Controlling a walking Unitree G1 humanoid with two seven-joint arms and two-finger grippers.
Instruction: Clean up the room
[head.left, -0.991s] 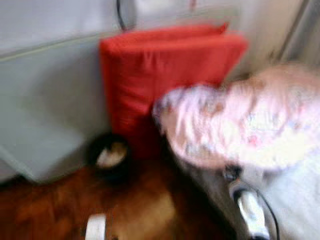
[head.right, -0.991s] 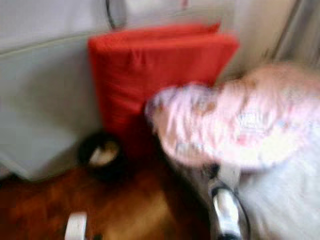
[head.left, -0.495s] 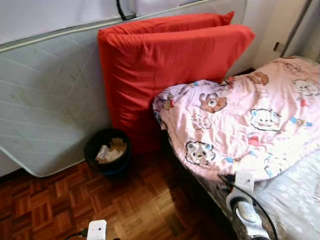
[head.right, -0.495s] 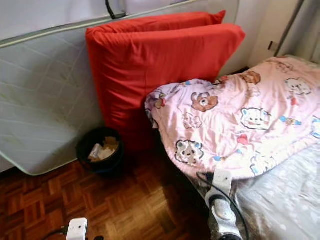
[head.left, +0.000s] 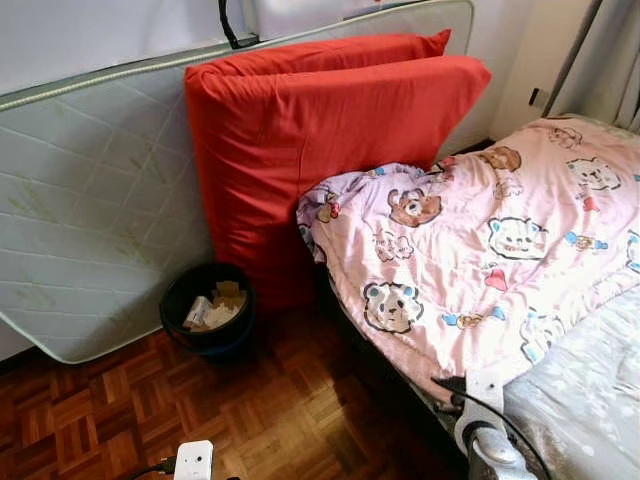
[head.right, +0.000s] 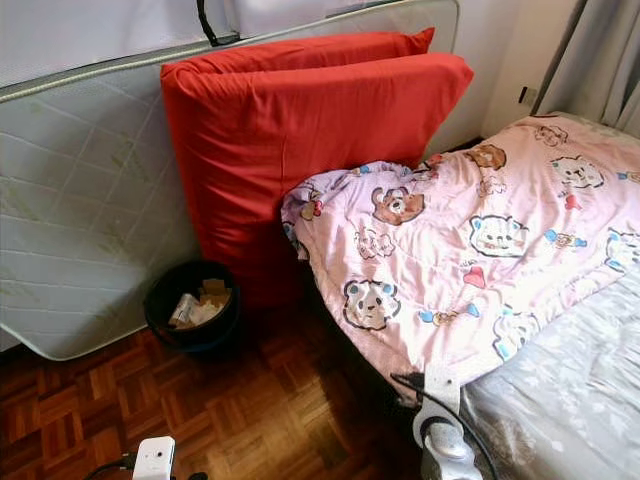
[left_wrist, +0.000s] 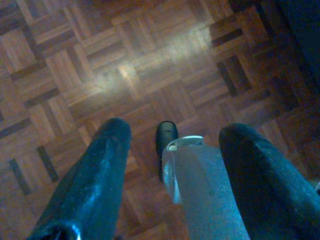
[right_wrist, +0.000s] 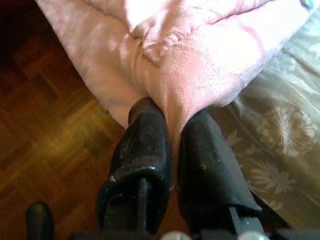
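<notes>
The right gripper (right_wrist: 170, 150) is clamped on the edge of the pink blanket (head.left: 480, 240), which spreads ahead of it over the bed (head.left: 590, 400). The left gripper (left_wrist: 172, 165) hangs with fingers apart above the parquet floor (head.left: 90, 410). The bed looks only partly made. Beyond the blanket lean a red mattress (head.left: 320, 130) and a full bin (head.left: 208, 305).

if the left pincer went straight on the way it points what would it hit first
Most likely the parquet floor. The left pincer hangs open and points down at it, with nothing between its fingers and the wood, though the gap is hard to judge.
</notes>
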